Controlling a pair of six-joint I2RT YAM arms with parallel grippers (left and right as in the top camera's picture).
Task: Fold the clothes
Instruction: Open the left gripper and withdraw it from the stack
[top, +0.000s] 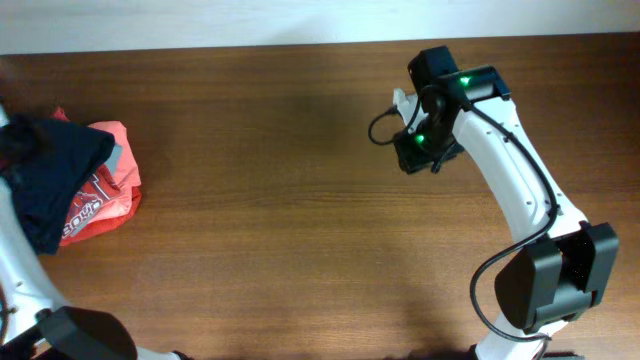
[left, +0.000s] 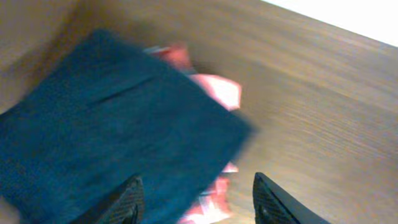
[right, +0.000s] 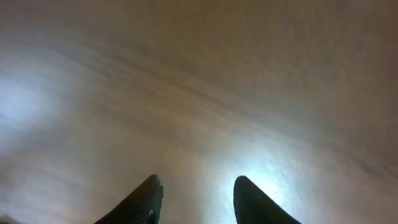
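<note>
The dark navy garment (top: 48, 178) lies folded in a pile at the far left of the table, on top of a red T-shirt (top: 108, 185). In the left wrist view the navy garment (left: 112, 124) fills the left half, with the red shirt (left: 214, 87) showing past its edge. My left gripper (left: 196, 202) is open and empty, hovering over the edge of the navy garment; in the overhead view it (top: 14, 140) sits at the pile's left end. My right gripper (right: 196, 199) is open and empty over bare wood, far right of the pile, and shows in the overhead view (top: 418, 148).
The brown wooden table (top: 280, 200) spans the view, with its back edge against a white wall. The right arm's base (top: 441, 358) stands at the front right. The left arm's base (top: 80, 340) stands at the front left corner.
</note>
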